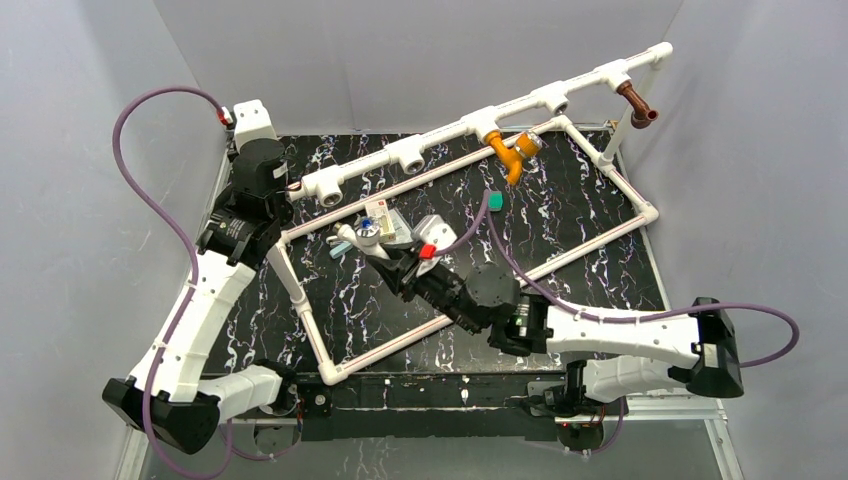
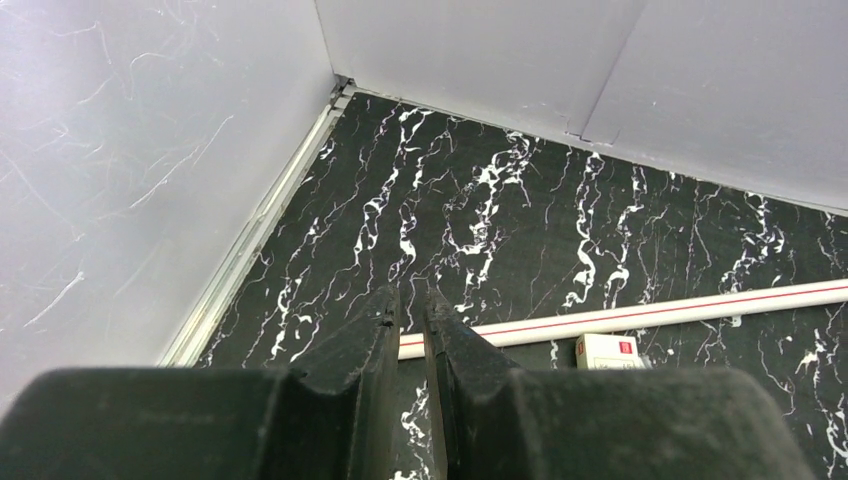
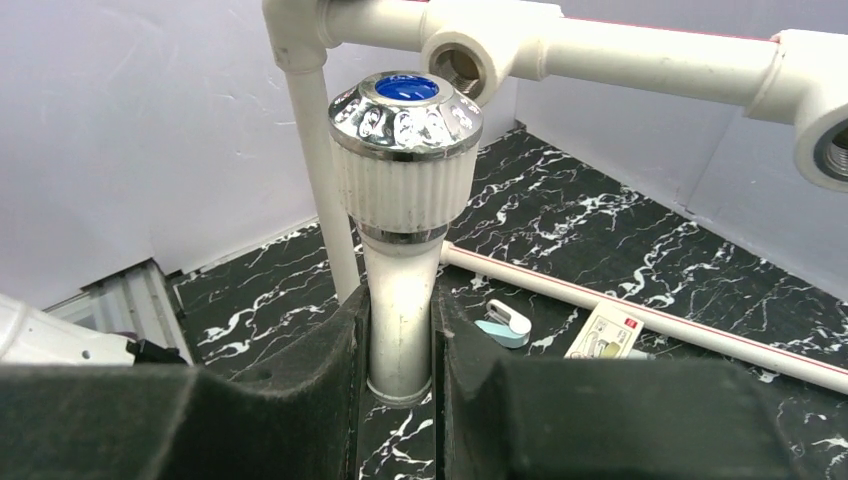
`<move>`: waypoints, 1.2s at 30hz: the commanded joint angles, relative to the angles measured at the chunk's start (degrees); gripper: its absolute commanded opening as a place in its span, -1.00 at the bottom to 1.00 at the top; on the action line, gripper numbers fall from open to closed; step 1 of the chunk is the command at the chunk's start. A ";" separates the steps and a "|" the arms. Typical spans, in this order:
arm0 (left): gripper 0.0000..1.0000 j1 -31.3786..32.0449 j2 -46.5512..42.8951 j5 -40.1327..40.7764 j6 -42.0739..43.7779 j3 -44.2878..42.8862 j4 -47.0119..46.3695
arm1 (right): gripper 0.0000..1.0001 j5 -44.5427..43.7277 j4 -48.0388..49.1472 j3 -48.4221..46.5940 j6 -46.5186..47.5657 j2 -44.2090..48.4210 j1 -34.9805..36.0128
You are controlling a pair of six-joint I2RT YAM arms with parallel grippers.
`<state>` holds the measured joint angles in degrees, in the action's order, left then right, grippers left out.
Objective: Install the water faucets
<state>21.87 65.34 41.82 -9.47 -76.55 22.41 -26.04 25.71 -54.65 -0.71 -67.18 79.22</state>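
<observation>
The right hand (image 3: 400, 345), clamped on the white faucet (image 3: 402, 200) with its long axis pointing up and away, sits just below an open pipe socket (image 3: 462, 65); the left hand (image 2: 410, 320) is nearly together, holding nothing.

Right gripper (image 3: 400, 340) clamped; left gripper (image 2: 410, 320) seemingly near-closed

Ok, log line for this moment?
right gripper: shut on white faucet | left gripper: empty | orange faucet, brown faucet: on pipe frame
</observation>
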 commanded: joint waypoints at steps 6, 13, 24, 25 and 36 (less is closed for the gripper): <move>-0.73 0.28 0.97 -0.76 -1.46 6.50 12.29 | -0.97 -14.97 17.91 -4.75 18.96 -5.20 6.81; -0.76 0.29 0.85 -2.33 -2.76 8.56 12.21 | -0.97 -19.50 29.09 -4.83 36.16 -10.07 8.99; -0.77 0.28 0.49 -3.11 -2.66 8.62 12.39 | -0.97 -21.31 34.26 -7.39 51.74 -16.20 9.69; -0.77 0.28 0.41 -3.14 -2.67 8.67 12.46 | -0.97 -21.99 34.34 -7.99 52.45 -16.82 9.71; -0.79 0.28 -0.13 -2.85 -1.87 8.52 12.40 | -0.97 -25.98 31.66 -12.17 53.22 -19.08 9.83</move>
<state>21.87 63.44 38.74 -11.09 -73.32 17.74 -49.82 53.41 -62.65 51.33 -86.54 89.12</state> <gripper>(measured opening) 0.108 0.305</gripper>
